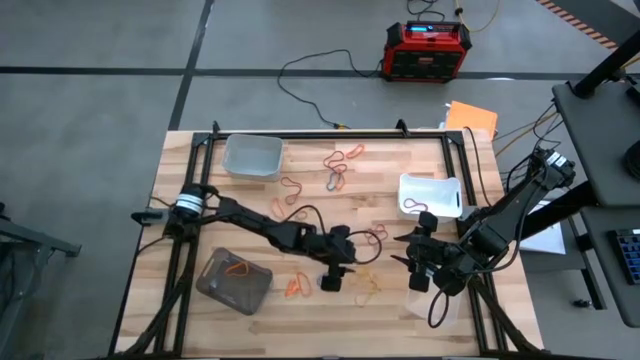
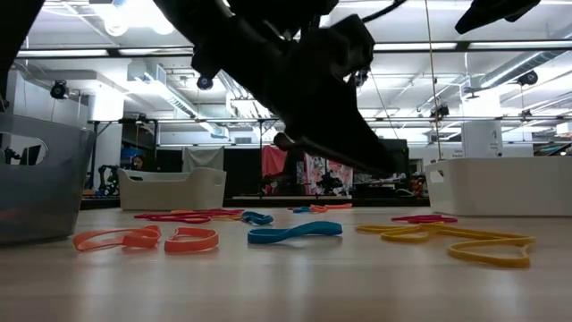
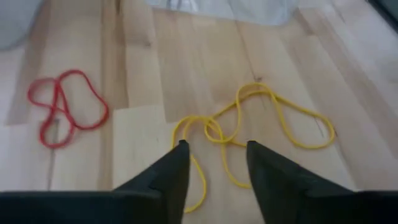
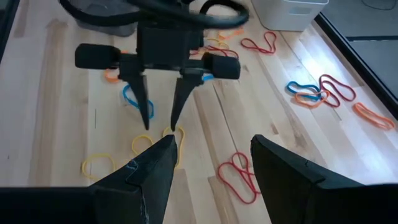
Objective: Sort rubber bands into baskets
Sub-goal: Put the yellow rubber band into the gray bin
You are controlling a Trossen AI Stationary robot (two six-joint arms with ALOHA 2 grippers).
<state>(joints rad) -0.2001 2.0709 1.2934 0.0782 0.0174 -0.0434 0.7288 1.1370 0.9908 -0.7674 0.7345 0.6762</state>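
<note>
A: Left pincer (image 4: 159, 126), fingers apart, points down over tangled yellow rubber bands (image 3: 249, 121) on the pale wooden counter (image 1: 300, 200); contact is hard to judge.

B: Right pincer (image 4: 211, 165), also parted and empty, hovers just beside. The smoky basket (image 1: 234, 281) holds an orange loop; the white basket (image 1: 432, 195) sits near the counter's right edge.

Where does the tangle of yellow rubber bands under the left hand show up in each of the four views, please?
High view: yellow rubber bands, just right of the left hand.
Low view: right foreground.
Left wrist view: centre, ahead of the open fingers.
Right wrist view: below the left hand's fingertips.
Shared landmark: the red band beside them.
</note>
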